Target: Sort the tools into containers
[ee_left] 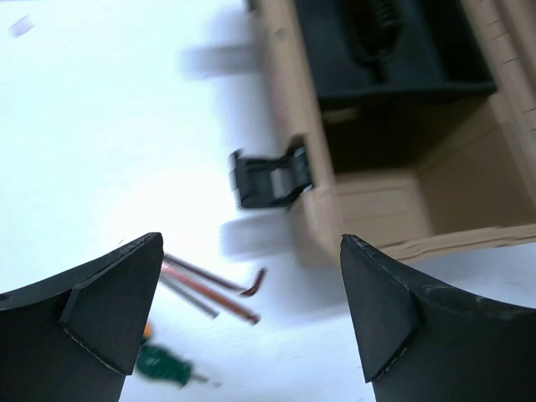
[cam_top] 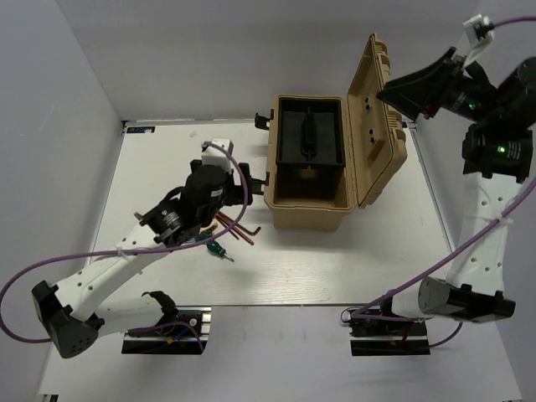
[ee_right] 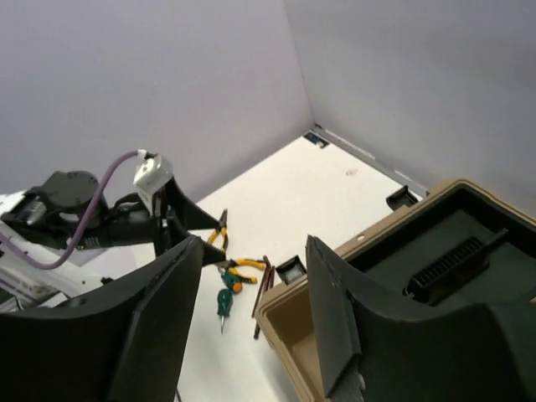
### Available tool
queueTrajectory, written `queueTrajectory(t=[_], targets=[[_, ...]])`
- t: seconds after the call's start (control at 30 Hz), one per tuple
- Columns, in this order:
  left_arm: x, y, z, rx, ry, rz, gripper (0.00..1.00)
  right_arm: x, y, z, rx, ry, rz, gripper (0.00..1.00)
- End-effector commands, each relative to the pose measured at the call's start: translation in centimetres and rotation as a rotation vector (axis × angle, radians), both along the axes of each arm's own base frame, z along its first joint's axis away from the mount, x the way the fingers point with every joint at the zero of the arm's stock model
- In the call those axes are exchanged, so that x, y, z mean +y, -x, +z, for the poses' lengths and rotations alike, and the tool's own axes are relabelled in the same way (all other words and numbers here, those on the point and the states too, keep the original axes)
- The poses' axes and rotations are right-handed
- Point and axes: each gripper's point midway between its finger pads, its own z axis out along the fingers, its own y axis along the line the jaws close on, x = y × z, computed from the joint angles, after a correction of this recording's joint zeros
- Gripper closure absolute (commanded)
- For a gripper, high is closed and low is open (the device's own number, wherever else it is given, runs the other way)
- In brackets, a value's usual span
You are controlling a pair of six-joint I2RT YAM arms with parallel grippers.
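Tools lie in one loose cluster on the desk (cam_top: pixel 335 260), just left of the open toolbox (cam_top: pixel 306 219). The dark-red hex keys (cam_top: pixel 239 228) are nearest the box, the green-handled screwdriver (cam_top: pixel 218 249) is just on their near side, and the yellow-handled pliers (ee_right: pixel 239 266) show clearly only in the right wrist view — my left arm covers most of them from above.

The left hand (ee_left: pixel 251 276) hovers over this cluster with its fingers spread wide and nothing between them. I judge this to be the approach for a first pick, with the hex keys lying closest under the gap.

The right hand (ee_right: pixel 254 251) is raised high beside the lid (cam_top: pixel 381 117), about half open and empty. I take it to be parked there to leave the box mouth free.

The lid stands open toward the right, so the box is reachable from above. A black tray (cam_top: pixel 308 130) fills the far half, and the near half is a deeper bare well.

Clearances:
- The front latch (ee_left: pixel 270 177) projects from the box wall toward the hex keys. I would lift clear before traversing.
- The side walls (cam_top: pixel 84 126) close in on the left and at the back.
- Bare desk lies in front of the box toward the near edge — the safest room for repositioning.
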Motion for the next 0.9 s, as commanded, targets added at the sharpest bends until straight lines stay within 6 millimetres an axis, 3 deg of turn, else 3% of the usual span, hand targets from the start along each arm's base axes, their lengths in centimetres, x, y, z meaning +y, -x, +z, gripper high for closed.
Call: queueTrajectory(t=[0.0, 0.03, 0.1, 0.17, 0.2, 0.27, 0.3, 0.33, 0.37, 0.4, 0.43, 0.5, 0.53, 0.57, 0.6, 0.67, 0.7, 0.73, 0.77, 0.8, 0.83, 0.87], targets=[[3.9, 1.1, 0.2, -0.033, -0.044, 0.097, 0.03, 0.8, -4.0, -1.7, 0.059, 0.053, -0.076, 0.42], [4.5, 1.3, 0.0, -0.034, -0.054, 0.113, 0.03, 2.2, -3.4, -0.7, 0.03, 0.067, -0.055, 0.42], [6.1, 1.7, -0.7, -0.025, -0.083, 0.171, 0.03, 5.0, -4.0, -2.4, 0.055, 0.121, -0.059, 0.42], [7.5, 2.0, -1.0, -0.012, -0.086, 0.241, 0.02, 6.5, -4.4, -4.6, 0.096, 0.172, -0.062, 0.44], [8.4, 2.5, -1.9, 0.012, -0.109, 0.265, 0.02, 9.5, -3.5, -6.5, 0.068, 0.256, -0.008, 0.46], [9.6, 3.0, -3.1, 0.036, -0.107, 0.327, 0.05, 10.6, -4.6, -9.8, 0.081, 0.382, -0.061, 0.48], [10.6, 3.5, -4.2, 0.063, -0.129, 0.353, 0.06, 13.9, -2.3, -12.5, 0.094, 0.474, 0.02, 0.52], [11.1, 3.8, -4.5, 0.07, -0.104, 0.392, 0.11, 14.7, -1.7, -13.6, 0.095, 0.515, 0.037, 0.55], [11.3, 4.1, -4.9, 0.088, -0.096, 0.405, 0.16, 16.6, -1.3, -16.0, 0.092, 0.595, 0.06, 0.6], [12.0, 4.7, -6.0, 0.112, -0.121, 0.425, 0.22, 18.4, 0.4, -18.0, 0.099, 0.652, 0.116, 0.68], [12.2, 5.0, -6.4, 0.122, -0.089, 0.444, 0.37, 19.4, 1.1, -19.9, 0.07, 0.731, 0.122, 0.85], [12.8, 5.7, -7.7, 0.147, -0.086, 0.463, 0.57, 21.5, 2.7, -22.7, 0.067, 0.799, 0.183, 1.0], [12.8, 6.1, -8.3, 0.166, -0.066, 0.469, 0.67, 22.5, 3.6, -24.4, 0.067, 0.841, 0.21, 1.0], [12.9, 6.5, -8.9, 0.176, -0.053, 0.467, 0.86, 23.1, 3.9, -25.7, 0.08, 0.867, 0.231, 1.0], [13.1, 6.9, -9.4, 0.193, -0.056, 0.467, 0.92, 24.2, 5.3, -27.7, 0.091, 0.908, 0.28, 1.0], [13.4, 7.4, -10.2, 0.218, -0.05, 0.475, 0.99, 24.8, 5.7, -29.2, 0.095, 0.945, 0.294, 1.0], [13.6, 7.7, -10.1, 0.221, -0.036, 0.484, 0.99, 25.6, 6.2, -31.4, 0.115, 0.99, 0.323, 0.97], [14.2, 8.4, -10.1, 0.239, -0.052, 0.492, 0.95, 26.2, 7.0, -32.3, 0.117, 1.004, 0.347, 0.92], [14.4, 8.5, -9.5, 0.241, -0.041, 0.499, 0.67, 26.4, 7.3, -33.0, 0.124, 1.02, 0.362, 0.78], [14.6, 8.8, -9.0, 0.236, -0.033, 0.498, 0.49, 27.2, 7.7, -34.9, 0.145, 1.051, 0.388, 0.7], [15.3, 9.2, -8.4, 0.221, -0.023, 0.504, 0.36, 27.7, 8.1, -35.2, 0.146, 1.056, 0.398, 0.66], [15.5, 9.4, -8.1, 0.21, -0.032, 0.49, 0.29, 28.5, 8.5, -36.1, 0.163, 1.061, 0.42, 0.58]])
